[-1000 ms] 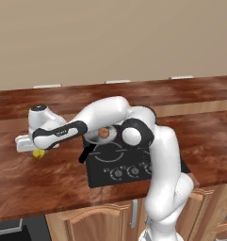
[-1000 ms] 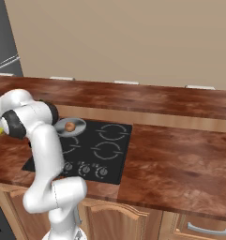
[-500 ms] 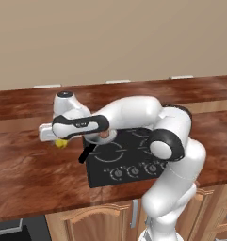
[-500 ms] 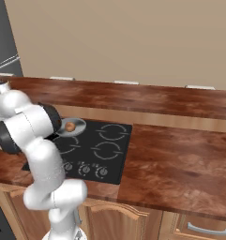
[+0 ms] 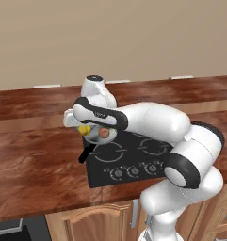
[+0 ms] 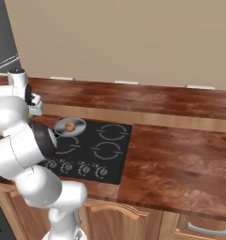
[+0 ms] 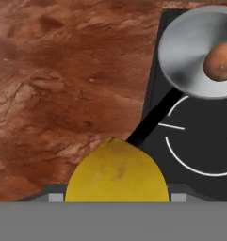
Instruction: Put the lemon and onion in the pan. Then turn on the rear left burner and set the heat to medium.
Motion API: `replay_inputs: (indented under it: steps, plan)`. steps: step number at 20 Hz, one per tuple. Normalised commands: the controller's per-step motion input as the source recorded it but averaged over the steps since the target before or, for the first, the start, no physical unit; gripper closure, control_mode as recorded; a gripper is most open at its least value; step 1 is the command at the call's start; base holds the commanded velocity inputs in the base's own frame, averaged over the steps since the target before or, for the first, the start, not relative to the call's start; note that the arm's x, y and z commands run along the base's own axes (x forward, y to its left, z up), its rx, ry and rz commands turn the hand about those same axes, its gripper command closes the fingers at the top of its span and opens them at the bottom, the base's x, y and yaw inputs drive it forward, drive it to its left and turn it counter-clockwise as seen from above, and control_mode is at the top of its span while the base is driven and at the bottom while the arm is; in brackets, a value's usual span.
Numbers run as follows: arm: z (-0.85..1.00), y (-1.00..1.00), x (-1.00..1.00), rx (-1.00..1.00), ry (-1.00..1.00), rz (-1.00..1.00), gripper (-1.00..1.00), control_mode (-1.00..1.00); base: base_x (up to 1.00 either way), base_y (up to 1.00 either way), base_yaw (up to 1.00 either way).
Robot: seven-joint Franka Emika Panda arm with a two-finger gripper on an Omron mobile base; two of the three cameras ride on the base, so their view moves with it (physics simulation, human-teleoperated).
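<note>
On a reddish-brown wooden counter (image 5: 35, 160), the white arm's gripper (image 5: 85, 130) is closed on the lemon (image 5: 84, 129), carrying it in the air above the left edge of the black cooktop (image 5: 129, 160). Seen from the hand, the lemon (image 7: 117, 174) sits between the fingers, above the pan's black handle (image 7: 152, 117). To the right, the grey pan (image 7: 190, 52) rests on the cooktop's rear left burner with the onion (image 7: 220, 62) inside it.

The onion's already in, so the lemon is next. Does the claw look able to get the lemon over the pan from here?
Probably yes: the claw holds the lemon close beside the pan, with nothing between; the onion leaves room.
</note>
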Motion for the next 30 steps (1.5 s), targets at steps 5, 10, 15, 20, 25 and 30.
replay_inputs:
  steps: [5, 10, 15, 20, 25, 30]
  plan:
    - [0.23, -0.63, 0.0, 0.0, 0.0, 0.03, 1.0, -1.0, 0.0, 0.0, 0.0]
    - [0.01, -0.61, 0.0, 0.0, 0.0, 0.03, 1.0, -1.0, 0.0, 0.0, 0.0]
    - [0.0, -0.61, 0.0, -0.01, 0.0, 0.02, 1.0, -1.0, 0.0, 0.0, 0.0]
    - [0.0, -0.42, 0.13, -0.04, 0.0, 0.01, 1.0, -1.0, 0.0, 0.0, 0.0]
    - [-0.06, -0.02, 0.29, -0.07, 0.0, 0.0, 1.0, -1.0, 0.0, 0.0, 0.0]
    - [-0.09, 0.0, 0.24, -0.03, 0.0, -0.03, 1.0, -1.0, 0.0, 0.0, 0.0]
